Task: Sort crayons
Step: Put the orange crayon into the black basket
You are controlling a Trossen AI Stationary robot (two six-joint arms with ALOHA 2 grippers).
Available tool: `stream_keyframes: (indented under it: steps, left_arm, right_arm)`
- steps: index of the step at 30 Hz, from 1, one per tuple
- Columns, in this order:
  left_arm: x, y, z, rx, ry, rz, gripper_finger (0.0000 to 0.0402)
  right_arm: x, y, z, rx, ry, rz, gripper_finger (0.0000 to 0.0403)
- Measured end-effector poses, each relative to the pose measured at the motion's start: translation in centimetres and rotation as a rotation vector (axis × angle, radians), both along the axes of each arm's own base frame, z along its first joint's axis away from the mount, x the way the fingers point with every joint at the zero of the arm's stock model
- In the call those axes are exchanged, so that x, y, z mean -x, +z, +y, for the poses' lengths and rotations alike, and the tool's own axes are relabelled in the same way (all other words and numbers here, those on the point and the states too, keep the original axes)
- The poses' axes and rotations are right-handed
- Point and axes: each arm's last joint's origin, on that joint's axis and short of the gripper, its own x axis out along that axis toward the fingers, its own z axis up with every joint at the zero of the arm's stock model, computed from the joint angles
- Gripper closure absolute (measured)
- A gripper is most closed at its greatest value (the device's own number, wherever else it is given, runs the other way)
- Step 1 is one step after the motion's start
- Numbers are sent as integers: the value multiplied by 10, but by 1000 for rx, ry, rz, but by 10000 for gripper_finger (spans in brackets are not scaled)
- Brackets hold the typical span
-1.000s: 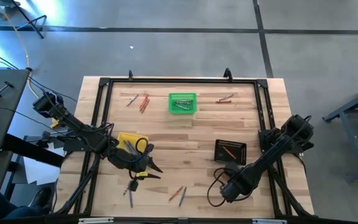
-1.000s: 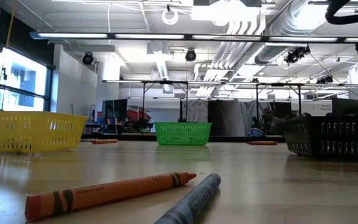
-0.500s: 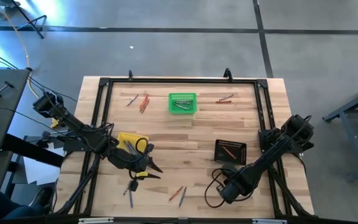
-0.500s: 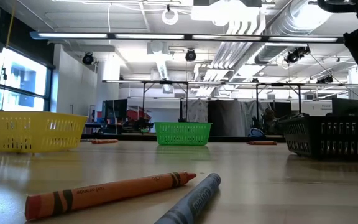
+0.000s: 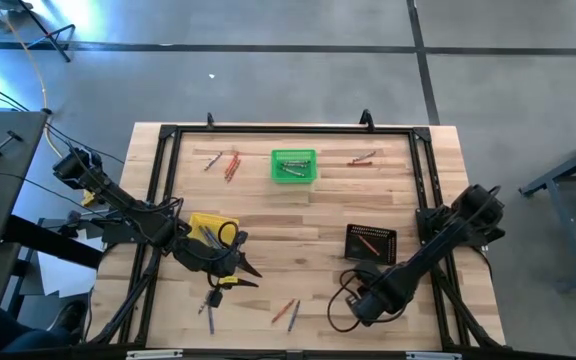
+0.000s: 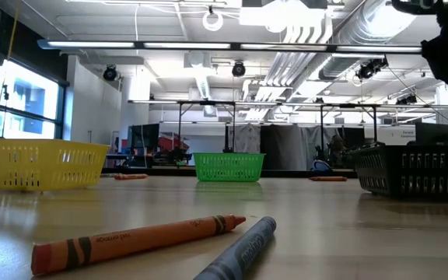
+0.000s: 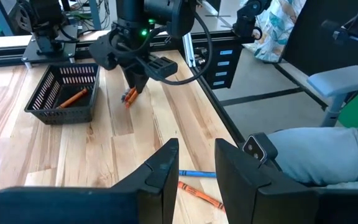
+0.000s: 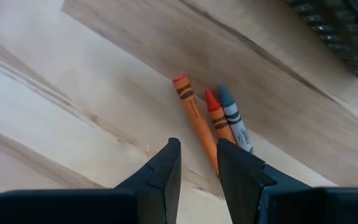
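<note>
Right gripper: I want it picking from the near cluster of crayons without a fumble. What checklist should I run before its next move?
1. Right gripper jaws open and empty: ok.
2. Aimed at the crayon cluster: ok, two orange crayons and a blue-grey one lie just beyond the fingertips.
3. Single crayon isolated: not ok, the three lie side by side, touching or nearly so.
4. Black basket ready: ok, already holds an orange crayon.
5. Left gripper out of the way: ok, it hovers near the yellow basket.
6. Height above the table: low, close to the tabletop.

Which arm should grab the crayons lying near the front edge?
Right. The right pincer hangs open right over those crayons; the left pincer sits farther away by the yellow basket.
</note>
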Motion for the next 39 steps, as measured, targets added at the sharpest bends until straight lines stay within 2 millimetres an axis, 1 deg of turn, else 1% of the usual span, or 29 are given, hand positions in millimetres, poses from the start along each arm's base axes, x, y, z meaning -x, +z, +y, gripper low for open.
stream_keyframes:
  steps: [6,9,15,28,36,39]
  left_arm:
    - [0,0,0,0,0,0,312]
    - [0,0,0,-1,0,0,312]
    - [0,0,0,-1,0,0,312]
    - [0,0,0,-1,0,1,312]
    - [0,-1,0,-7,1,11,312]
    - [0,-1,0,-8,1,13,312]
  right_arm:
    - [-7,-11,-1,-2,10,24,305]
    - [-8,-14,-2,4,24,31,305]
    - [-8,-15,-3,15,27,43,305]
    - [-13,-15,1,-28,27,-1,305]
    - [-15,-30,4,-24,24,39,305]
    - [-15,-32,4,-20,21,44,305]
